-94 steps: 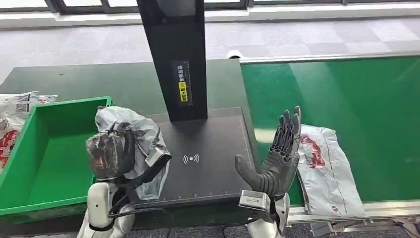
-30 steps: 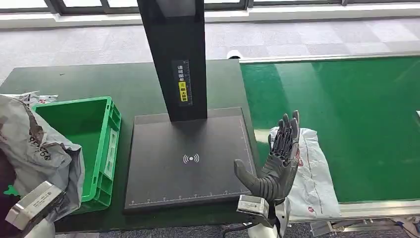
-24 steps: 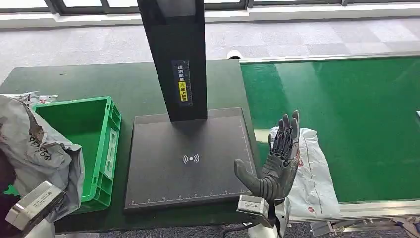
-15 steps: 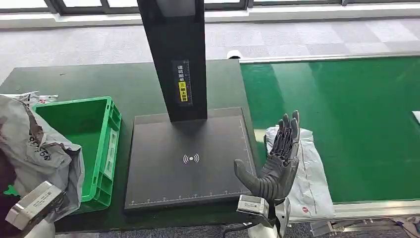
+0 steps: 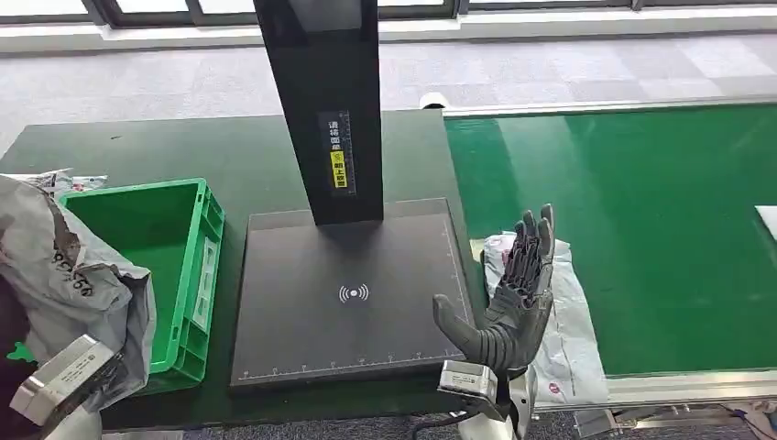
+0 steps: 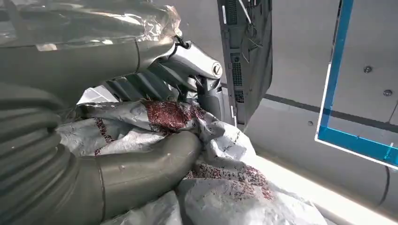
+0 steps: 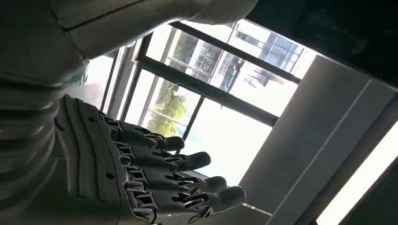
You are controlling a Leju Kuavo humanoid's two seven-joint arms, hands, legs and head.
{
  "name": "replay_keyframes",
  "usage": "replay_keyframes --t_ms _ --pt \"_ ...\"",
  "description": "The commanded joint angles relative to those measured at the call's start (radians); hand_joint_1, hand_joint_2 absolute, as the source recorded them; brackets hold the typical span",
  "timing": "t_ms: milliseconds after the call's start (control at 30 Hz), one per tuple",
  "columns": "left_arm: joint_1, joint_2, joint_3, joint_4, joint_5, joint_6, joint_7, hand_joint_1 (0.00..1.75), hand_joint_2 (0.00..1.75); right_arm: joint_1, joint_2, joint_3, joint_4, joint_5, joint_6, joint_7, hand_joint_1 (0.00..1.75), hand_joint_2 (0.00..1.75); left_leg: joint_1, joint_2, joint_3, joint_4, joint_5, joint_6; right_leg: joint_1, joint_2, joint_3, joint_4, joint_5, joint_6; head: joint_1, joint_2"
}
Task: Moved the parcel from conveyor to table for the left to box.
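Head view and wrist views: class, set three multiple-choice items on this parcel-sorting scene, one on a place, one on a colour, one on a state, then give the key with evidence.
1. Where does the white plastic parcel with red print lie?
A. in the crate
B. on the green conveyor belt
C. on the black scanner plate

2. What colour is the plastic crate?
A. blue
B. green
C. red

3. What is the left hand doing?
A. gripping a crumpled grey parcel
B. hanging empty
C. pressing the plate

Key: B, it rests on the belt behind the open right hand; B, its walls are green; A, its fingers close on the bag.
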Motion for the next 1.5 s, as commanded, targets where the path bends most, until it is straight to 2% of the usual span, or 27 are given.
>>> replay_keyframes --t_ms 33,1333,1367,1400,1433,1467,1500 --pt "-0.038 -0.017 0.057 0.020 -0.001 -0.002 0.001 1.75 1.75 0.005 0.020 -0.056 0.010 -0.002 0.003 0.000 0.00 1.75 0.000 -0.001 0.001 -0.001 0.000 0.000 0.000 -0.002 0.001 -0.001 0.000 -0.001 0.000 0.000" --pt "-0.038 -0.017 0.057 0.020 -0.001 -0.002 0.001 1.75 1.75 0.005 0.020 -0.056 0.010 -0.002 0.003 0.000 0.00 1.75 0.000 -0.001 0.001 -0.001 0.000 0.000 0.000 -0.002 0.002 -0.001 0.000 -0.001 0.000 0.000" --pt "0.042 -0.017 0.100 0.146 -0.126 -0.025 0.127 1.75 1.75 0.030 0.039 -0.098 0.031 0.044 0.003 0.000 0.00 1.75 0.000 -0.001 0.001 -0.001 0.000 0.000 0.000 -0.002 0.001 -0.001 0.000 -0.001 0.000 0.000" --pt "-0.073 0.072 0.121 0.523 -0.231 -0.002 0.445 1.75 1.75 0.068 0.022 -0.090 -0.006 0.031 0.003 0.000 0.00 1.75 0.000 -0.001 0.002 -0.002 0.001 0.000 0.000 -0.002 0.002 -0.002 0.000 -0.001 0.000 0.000" --pt "-0.124 0.105 0.193 0.681 -0.165 -0.002 0.363 1.75 1.75 0.092 0.004 -0.083 -0.031 0.018 0.003 0.000 0.00 1.75 -0.001 -0.001 0.005 -0.005 0.001 0.000 -0.001 -0.002 0.005 -0.003 0.000 -0.001 0.000 0.000" --pt "-0.124 0.105 0.193 0.681 -0.165 -0.002 0.363 1.75 1.75 0.092 0.004 -0.083 -0.031 0.018 0.003 0.000 0.00 1.75 -0.003 -0.010 0.008 -0.008 0.004 0.000 -0.003 -0.010 0.010 -0.005 -0.001 -0.001 0.000 0.000" --pt "-0.124 0.105 0.193 0.681 -0.165 -0.002 0.363 1.75 1.75 0.092 0.004 -0.083 -0.031 0.018 0.003 0.000 0.00 1.75 -0.003 -0.013 0.010 -0.011 0.006 -0.001 -0.002 -0.013 0.011 -0.008 0.000 -0.002 0.000 0.000"
